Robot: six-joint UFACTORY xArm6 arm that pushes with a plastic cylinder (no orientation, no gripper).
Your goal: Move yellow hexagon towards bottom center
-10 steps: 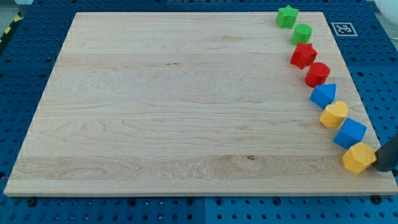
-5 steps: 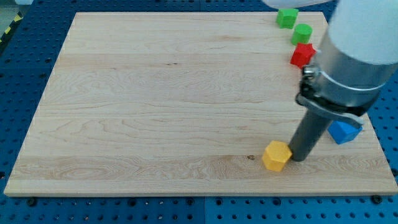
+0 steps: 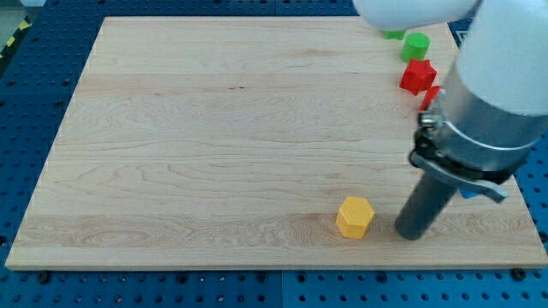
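The yellow hexagon point(image 3: 354, 216) lies on the wooden board point(image 3: 214, 128) near the view's bottom edge, a little right of centre. My tip point(image 3: 412, 233) stands on the board to the right of the hexagon, with a clear gap between them. The rod rises up and to the right into the arm's grey and white body point(image 3: 492, 103).
At the view's upper right a green cylinder point(image 3: 416, 45), a red star point(image 3: 418, 76) and part of another red block point(image 3: 433, 96) show beside the arm. A sliver of a green block point(image 3: 392, 35) and a bit of a blue block point(image 3: 469, 192) peek out; other blocks are hidden.
The yellow hexagon has slid left along the bottom of the board, from the right edge to near the centre. My tip followed it and now stands apart from it.
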